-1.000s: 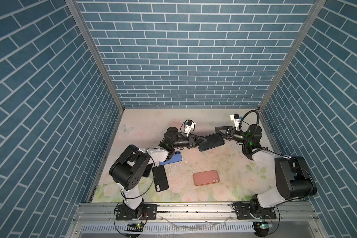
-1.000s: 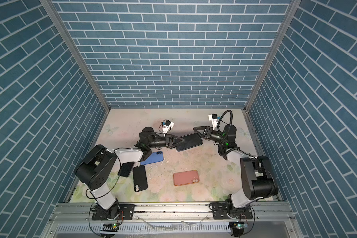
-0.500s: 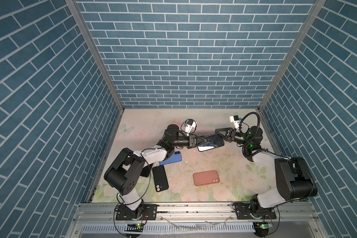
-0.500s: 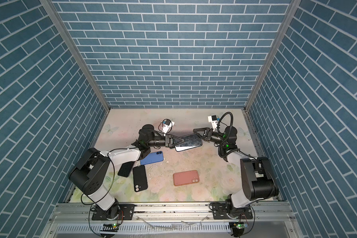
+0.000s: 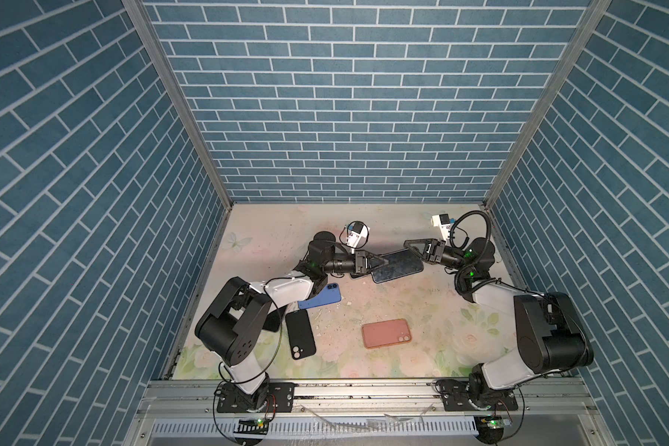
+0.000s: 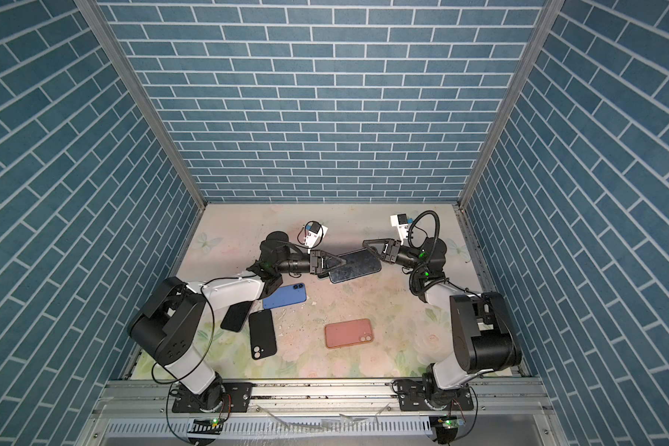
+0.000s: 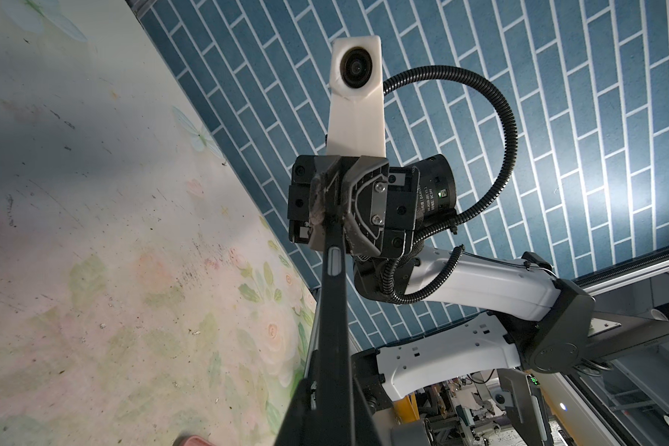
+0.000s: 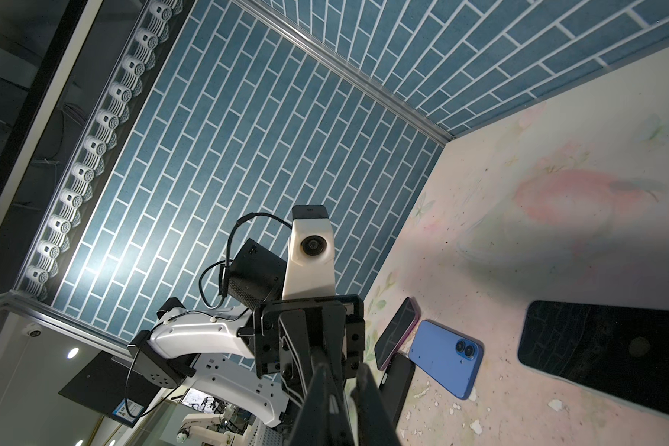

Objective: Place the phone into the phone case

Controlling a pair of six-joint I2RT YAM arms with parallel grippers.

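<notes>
A dark-screened phone (image 5: 396, 265) (image 6: 355, 265) hangs above the back of the table, held at both ends. My left gripper (image 5: 380, 263) (image 6: 341, 263) is shut on its left end, my right gripper (image 5: 413, 252) (image 6: 372, 250) on its right end. In the left wrist view the phone (image 7: 335, 309) runs edge-on from my left gripper (image 7: 331, 386) to my right gripper (image 7: 327, 216). The right wrist view shows my right gripper (image 8: 337, 394) reaching towards my left gripper (image 8: 313, 340). A black phone case (image 5: 301, 334) and a salmon phone case (image 5: 386, 333) lie face down near the front.
A blue phone (image 5: 320, 295) (image 8: 445, 359) and a purple-edged phone (image 6: 235, 316) (image 8: 398, 332) lie beside my left arm. A glossy black phone-sized slab (image 8: 603, 355) lies on the floral table (image 5: 421, 301) under the held phone. Brick walls close three sides.
My right gripper has moved in from just off the phone's right end and closed on it. The left gripper kept its grip, and the left arm's base turned.
</notes>
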